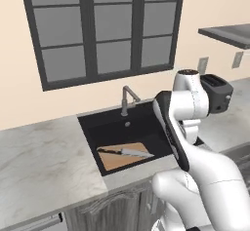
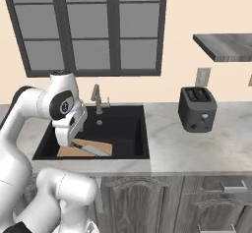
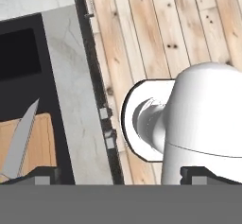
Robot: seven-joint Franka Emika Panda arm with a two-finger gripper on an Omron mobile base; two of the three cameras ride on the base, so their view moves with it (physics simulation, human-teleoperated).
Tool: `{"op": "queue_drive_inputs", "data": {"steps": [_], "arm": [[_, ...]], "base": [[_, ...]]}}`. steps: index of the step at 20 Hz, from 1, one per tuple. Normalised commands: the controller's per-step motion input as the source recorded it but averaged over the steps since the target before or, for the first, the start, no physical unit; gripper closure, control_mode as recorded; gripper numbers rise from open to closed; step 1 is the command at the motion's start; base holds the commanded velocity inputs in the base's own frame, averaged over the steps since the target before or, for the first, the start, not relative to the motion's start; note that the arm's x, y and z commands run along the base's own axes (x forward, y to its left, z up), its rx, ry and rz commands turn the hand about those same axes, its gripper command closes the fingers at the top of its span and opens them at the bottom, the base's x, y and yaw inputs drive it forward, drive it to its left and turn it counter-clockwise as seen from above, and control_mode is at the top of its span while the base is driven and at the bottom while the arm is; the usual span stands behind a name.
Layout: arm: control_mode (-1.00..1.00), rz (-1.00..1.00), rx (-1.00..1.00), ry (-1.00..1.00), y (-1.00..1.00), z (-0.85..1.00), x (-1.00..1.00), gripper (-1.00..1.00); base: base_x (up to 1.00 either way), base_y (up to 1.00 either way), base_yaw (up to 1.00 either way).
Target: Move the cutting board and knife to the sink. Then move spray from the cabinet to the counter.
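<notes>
Knife (image 1: 128,152) atop cutting board (image 1: 117,160) at sink's (image 1: 93,127) front wall, jaws (image 3: 116,176) wide apart, holding nothing.

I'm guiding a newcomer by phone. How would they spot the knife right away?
Find the black sink set in the marble counter under the window. A tan cutting board lies at its near end. The knife lies on that board, its grey blade pale against the wood.

Dark-framed window (image 1: 102,30) on cream wall (image 2: 206,11), pale marble counter (image 1: 39,162) below the window, black toaster (image 2: 197,109) right of the window, plank wood floor (image 3: 156,34)
</notes>
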Motion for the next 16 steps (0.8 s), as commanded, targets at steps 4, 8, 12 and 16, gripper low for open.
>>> {"op": "queue_drive_inputs", "data": {"steps": [4, 8, 12, 16], "arm": [[1.0, 0.0, 0.0, 0.0, 0.0, 0.0, 0.0, -1.0], [1.0, 0.0, 0.0, 0.0, 0.0, 0.0, 0.0, -1.0], [1.0, 0.0, 0.0, 0.0, 0.0, 0.0, 0.0, -1.0], [1.0, 0.0, 0.0, 0.0, 0.0, 0.0, 0.0, -1.0]], "base": [[-0.2, -0.65, -0.6], [-0.2, -0.78, -0.65], [-0.02, -0.99, -0.61], [0.0, -1.0, -0.62]]}}
